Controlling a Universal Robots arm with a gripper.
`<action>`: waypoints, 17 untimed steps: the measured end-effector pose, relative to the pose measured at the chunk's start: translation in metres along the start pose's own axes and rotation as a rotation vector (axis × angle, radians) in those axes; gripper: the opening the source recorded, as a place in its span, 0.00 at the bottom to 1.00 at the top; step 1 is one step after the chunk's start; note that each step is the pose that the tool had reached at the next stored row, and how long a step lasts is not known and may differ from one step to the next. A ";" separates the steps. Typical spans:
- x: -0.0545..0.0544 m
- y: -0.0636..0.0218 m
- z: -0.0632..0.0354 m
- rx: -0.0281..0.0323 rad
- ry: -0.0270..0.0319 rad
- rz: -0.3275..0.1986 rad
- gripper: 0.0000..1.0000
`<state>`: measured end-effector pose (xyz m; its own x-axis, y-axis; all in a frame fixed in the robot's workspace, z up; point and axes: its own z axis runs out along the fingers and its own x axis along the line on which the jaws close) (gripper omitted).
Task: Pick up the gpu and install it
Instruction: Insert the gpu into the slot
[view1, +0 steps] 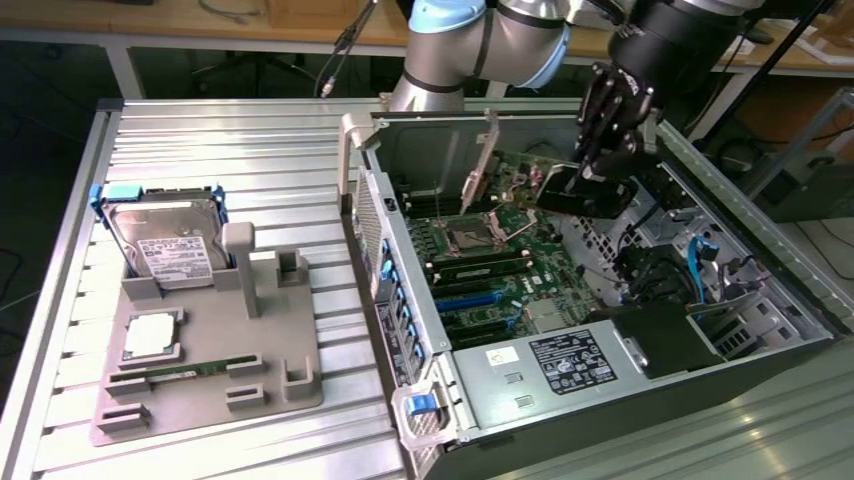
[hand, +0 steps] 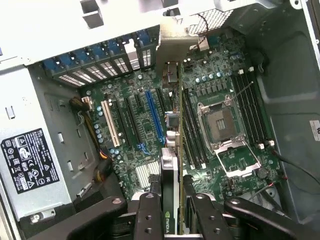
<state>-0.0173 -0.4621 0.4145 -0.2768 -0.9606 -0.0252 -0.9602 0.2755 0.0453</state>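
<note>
The gripper was seen partly closed, clamped on the gpu. The gpu was held edge-on over the motherboard, just beside its blue expansion slot. If lowered out of line with a slot, the gpu could be jammed against the motherboard and both damaged.

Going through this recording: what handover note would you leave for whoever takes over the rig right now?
Tool: shut on the gpu, a finger on each face of the card.
Gpu: held on edge inside the open case, over the motherboard.
Done: gpu is picked up and inside the case.
Left: install it; it is still clear above the slots.
</note>
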 end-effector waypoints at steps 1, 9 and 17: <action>0.000 -0.0004 0.0000 -0.0013 0.0024 -0.051 0.27; 0.000 -0.0012 0.0000 -0.0024 0.0043 -0.093 0.27; 0.000 -0.0012 -0.0001 -0.0042 0.0076 -0.166 0.27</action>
<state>-0.0161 -0.4621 0.4145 -0.1144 -0.9931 -0.0252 -0.9925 0.1132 0.0453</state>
